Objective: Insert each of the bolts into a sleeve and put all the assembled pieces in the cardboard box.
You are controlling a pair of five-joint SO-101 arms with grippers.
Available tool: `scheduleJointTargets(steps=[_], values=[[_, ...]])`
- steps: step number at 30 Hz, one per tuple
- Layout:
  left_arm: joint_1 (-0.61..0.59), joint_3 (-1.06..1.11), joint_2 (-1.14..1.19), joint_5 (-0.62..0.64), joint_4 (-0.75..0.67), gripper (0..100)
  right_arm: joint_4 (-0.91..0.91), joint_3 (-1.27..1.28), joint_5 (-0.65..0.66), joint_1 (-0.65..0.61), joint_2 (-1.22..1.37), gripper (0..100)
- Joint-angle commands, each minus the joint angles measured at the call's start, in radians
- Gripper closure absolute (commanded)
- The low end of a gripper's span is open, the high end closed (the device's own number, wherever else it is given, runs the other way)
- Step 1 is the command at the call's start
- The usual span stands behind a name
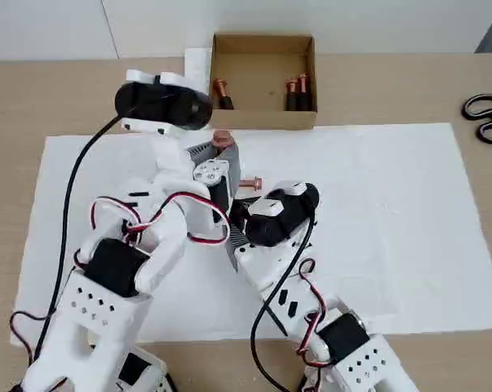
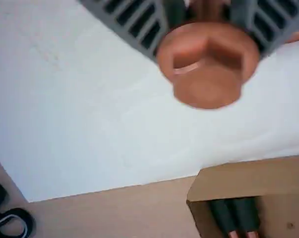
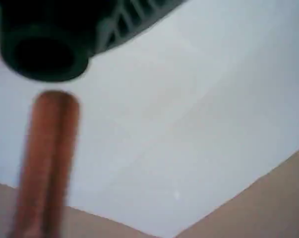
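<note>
My left gripper (image 1: 219, 151) is shut on a copper bolt (image 1: 222, 140), held just in front of the cardboard box (image 1: 263, 121). In the left wrist view the bolt's hex head (image 2: 207, 64) sits between the grey fingers (image 2: 129, 20). My right gripper (image 3: 55, 27) is shut on a black sleeve (image 3: 40, 54) whose open end shows. A copper bolt shaft (image 3: 47, 158) lies close to that opening, apart from it. In the high view the right gripper (image 1: 231, 216) is beside the left arm. A second bolt (image 1: 250, 184) lies loose on the white paper. Assembled pieces (image 1: 299, 94) stand in the box.
The white paper sheet (image 1: 376, 212) covers the table's middle, with free room to its right. Black scissors (image 1: 486, 114) lie at the far right edge, also seen from the left wrist (image 2: 5, 223). The two arms crowd together left of centre.
</note>
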Motion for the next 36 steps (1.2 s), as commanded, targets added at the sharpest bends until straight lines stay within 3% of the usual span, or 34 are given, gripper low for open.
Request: scheduleJointTargets(steps=[1,15,36], values=[[0.005,0.008,-0.054,0.003,-0.028,99,-0.021,-0.006,-0.005,-0.007,-0.022,99.5],[0.021,0.064,-0.061,0.003,-0.097,99,-0.021,-0.006,-0.005,-0.007,-0.022,99.5],[0.037,0.074,-0.063,-0.034,-0.038,99,-0.022,-0.006,-0.002,-0.005,-0.022,99.5]])
